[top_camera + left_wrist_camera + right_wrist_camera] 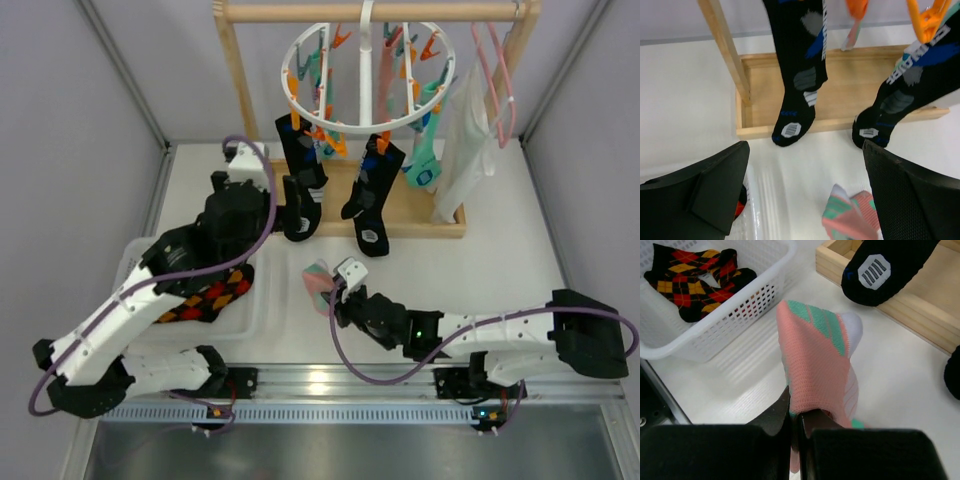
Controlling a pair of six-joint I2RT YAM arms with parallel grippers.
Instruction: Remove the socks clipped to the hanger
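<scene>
Plainly, our left hand (pixel 805 192) stands wide, with nothing between its black fingers (pixel 912 195). It hangs near the left post of the light wooden rack (pixel 400 215). Our right hand (pixel 795 422) is closed on a pink knitted sock with mint-green patches and a white toe (pixel 815 355). It pinches the sock partway along and holds it above the white table (pixel 900 380), a little in front of the rack's base.

The white round plastic ring hanger (pixel 367 70) hangs by its centre hook from the rack's top bar. From its orange and teal clips (pixel 927 22) two black socks with grey and blue patches (pixel 300 170) dangle, their toes down at the rack's base tray; whether they touch it we cannot tell. A teal-mint sock (pixel 424 160) hangs toward the rack's right side, beside a white cloth garment (pixel 465 130). Left of the rack and nearer us sits a white plastic mesh basket (pixel 735 325) holding argyle socks in black, red and yellow (pixel 690 285).
</scene>
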